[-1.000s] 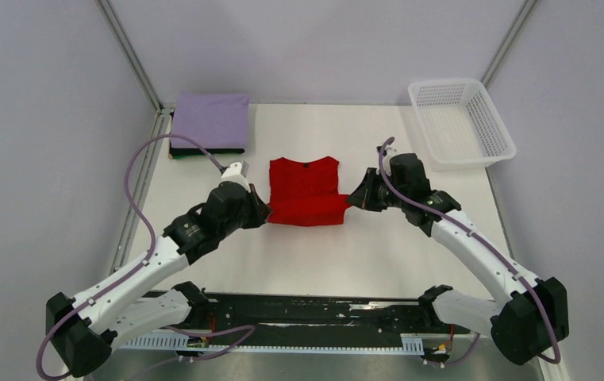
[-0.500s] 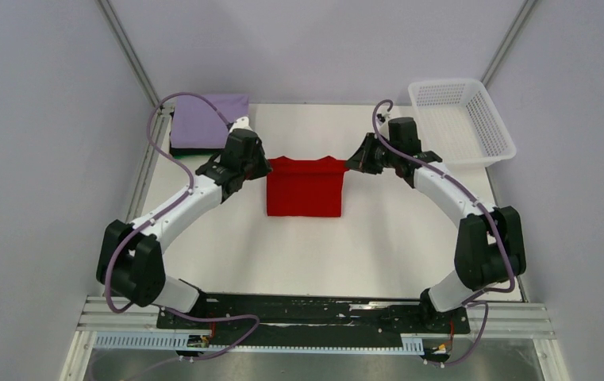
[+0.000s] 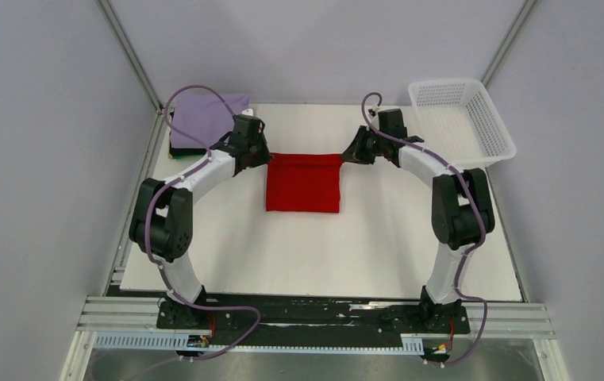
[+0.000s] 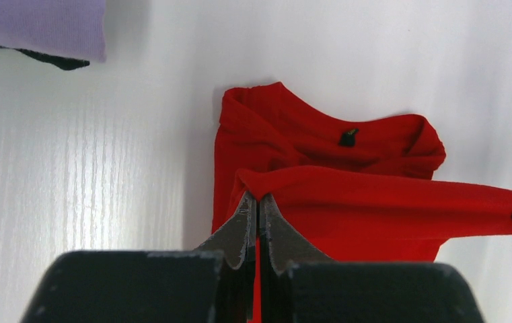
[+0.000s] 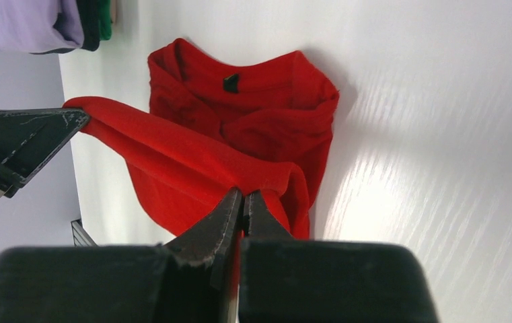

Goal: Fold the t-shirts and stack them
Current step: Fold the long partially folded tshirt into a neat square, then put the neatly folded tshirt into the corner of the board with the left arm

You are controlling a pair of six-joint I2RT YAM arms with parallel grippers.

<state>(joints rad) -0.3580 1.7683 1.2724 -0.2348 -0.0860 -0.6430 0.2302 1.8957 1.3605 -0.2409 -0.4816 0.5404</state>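
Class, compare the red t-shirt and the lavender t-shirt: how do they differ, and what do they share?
The red t-shirt is pinched by the left tool and right tool, one edge lifted; the lavender t-shirt lies untouched, folded flat. The red t-shirt rests directly on the table; the lavender t-shirt tops a dark shirt. Both are plain cloth.
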